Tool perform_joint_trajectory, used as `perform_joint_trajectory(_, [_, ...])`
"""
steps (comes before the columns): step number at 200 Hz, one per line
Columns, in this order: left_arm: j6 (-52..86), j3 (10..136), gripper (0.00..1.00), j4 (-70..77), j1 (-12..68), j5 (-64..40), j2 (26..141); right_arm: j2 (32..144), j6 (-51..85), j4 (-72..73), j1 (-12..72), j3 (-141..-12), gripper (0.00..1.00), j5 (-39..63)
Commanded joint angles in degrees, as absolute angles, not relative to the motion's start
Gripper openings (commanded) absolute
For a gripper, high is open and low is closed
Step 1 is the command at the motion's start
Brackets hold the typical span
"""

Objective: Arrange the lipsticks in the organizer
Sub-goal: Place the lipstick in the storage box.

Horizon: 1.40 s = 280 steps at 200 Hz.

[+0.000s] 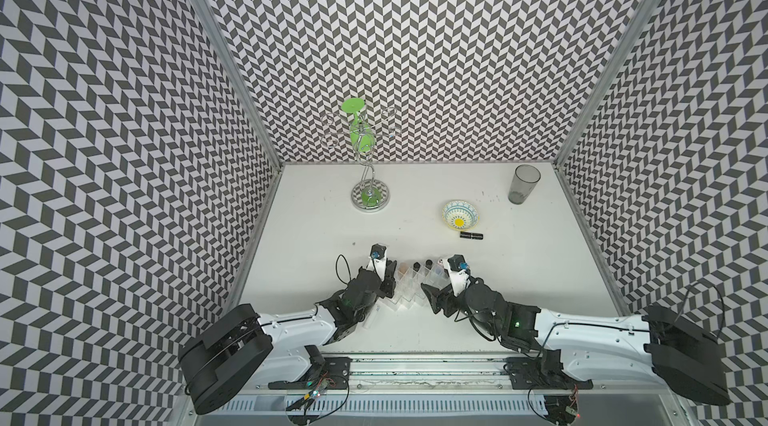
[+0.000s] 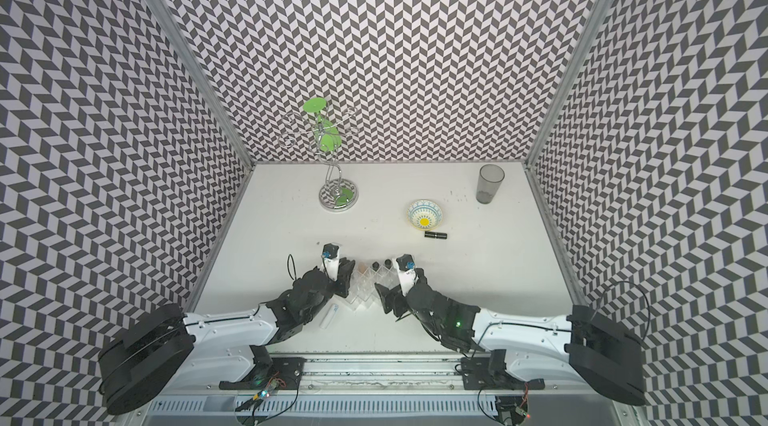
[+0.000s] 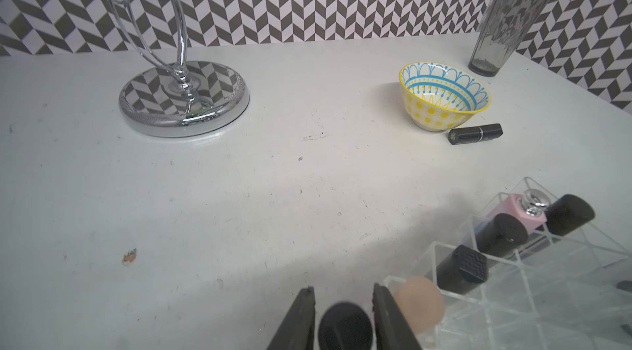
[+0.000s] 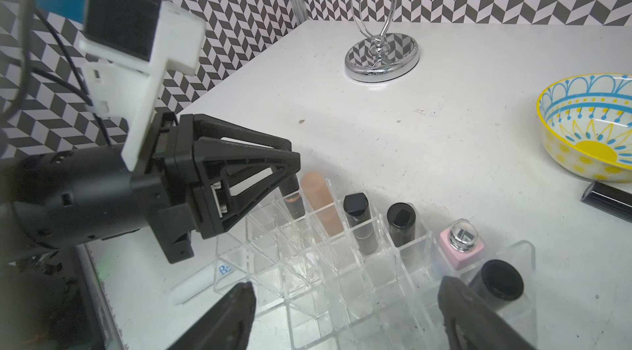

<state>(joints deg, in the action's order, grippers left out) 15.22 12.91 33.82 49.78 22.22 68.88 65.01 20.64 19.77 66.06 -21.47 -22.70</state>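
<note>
- While a black lipstick (image 3: 345, 327) stands between the jaws of the left gripper (image 3: 343, 292), those jaws are seen parted just a touch. Only a sliver of daylight shows on each side of the cap, so nothing is really being squeezed.
- That tube is placed at the end cell of the far row of the organizer (image 4: 513, 256), right beside the beige lipstick (image 3: 419, 304). How deep it's seated can't quite be told, since the cell is hidden by the fingers.
- The right gripper (image 4: 344, 283) is held wide open and empty over the rack's nearer cells.
- More tubes are stood along that far row, a pink one (image 4: 460, 245) among them. A black one (image 1: 471, 235) is left lying by the bowl (image 1: 460, 215), and a white one (image 2: 330, 315) lies flat near the rack's corner by the left arm.
- With so little clearance, the tube could be dragged up or tipped if the jaws are pulled away crooked, and the beige neighbour could get clipped by the inner finger.
- The light clear rack could be shoved, or the two grippers bumped together, given how close they're parked.
</note>
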Motion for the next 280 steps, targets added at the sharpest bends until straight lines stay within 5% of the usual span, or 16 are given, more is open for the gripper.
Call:
perform_joint_trajectory(1, [15.4, 12.5, 0.47, 35.4, 49.9, 22.2, 68.5, 65.5, 21.0, 23.4, 65.7, -21.6, 0.88, -20.5])
perform_joint_trajectory(70, [22.2, 15.3, 0.61, 25.4, 48.3, 25.5, 60.0, 69.8, 16.2, 30.3, 68.5, -22.1, 0.82, 5.6])
perform_joint_trajectory(112, [27.2, 12.4, 0.67, 26.1, 34.9, 4.2, 51.6, 83.7, 15.5, 31.7, 72.0, -28.1, 0.72, 16.3])
perform_joint_trajectory(174, [29.1, 10.4, 0.67, 25.6, 29.3, -1.5, 50.0, 96.9, 18.5, 31.3, 72.1, -35.9, 0.76, 13.3])
perform_joint_trajectory(245, [34.3, 5.7, 0.72, 12.3, 30.5, 4.0, 38.8, 101.7, 14.6, 25.3, 70.4, -41.9, 0.77, 4.2])
perform_joint_trajectory(280, [32.7, 6.4, 0.72, 15.4, 28.0, 3.5, 37.7, 99.2, 7.8, 22.4, 70.1, -43.5, 0.77, 9.4])
